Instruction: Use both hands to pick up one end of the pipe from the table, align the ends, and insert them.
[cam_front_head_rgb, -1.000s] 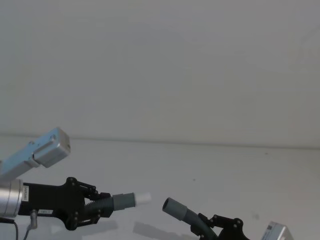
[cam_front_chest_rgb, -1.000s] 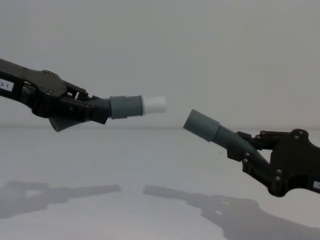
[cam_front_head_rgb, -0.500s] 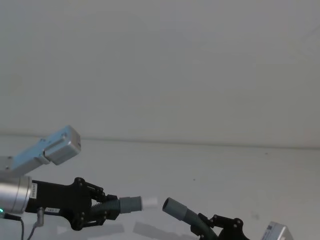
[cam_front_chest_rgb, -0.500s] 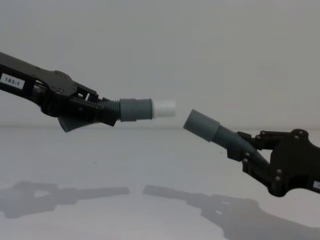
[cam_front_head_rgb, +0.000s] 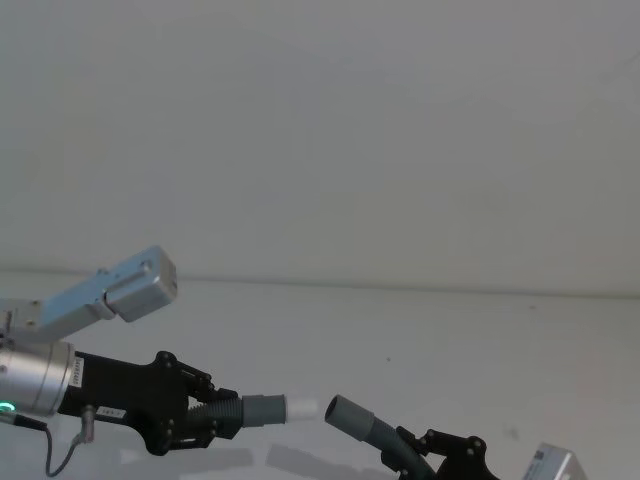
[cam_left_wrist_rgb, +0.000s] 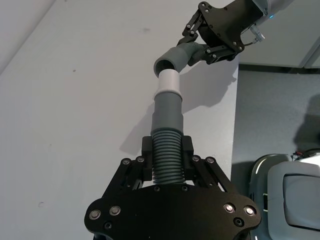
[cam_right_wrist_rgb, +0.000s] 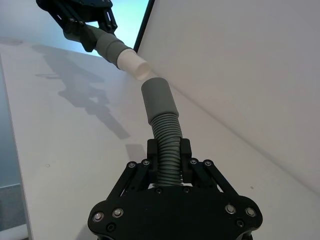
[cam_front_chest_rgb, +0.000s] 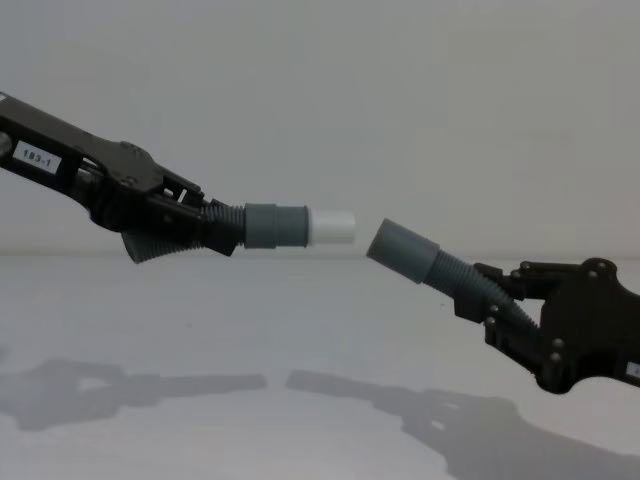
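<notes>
Left gripper (cam_front_chest_rgb: 205, 230) clasps the white-tipped piece (cam_front_chest_rgb: 275, 226); right gripper (cam_front_chest_rgb: 492, 300) clasps the hollow-cuffed piece (cam_front_chest_rgb: 420, 257); ends (cam_front_chest_rgb: 332, 227) near, apart, angled; insertion remains.

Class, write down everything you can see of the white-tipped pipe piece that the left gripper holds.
The white-tipped pipe piece is a short dark-grey hose, plastic or rubber by its look: a ribbed body, a smooth cuff, then a narrower white tip. The left gripper is shut on the ribbed part and holds it above the table, almost level. Its tip points at the hollow cuff of the other piece, close but not inside; that cuff tilts, so they are not in line.
</notes>
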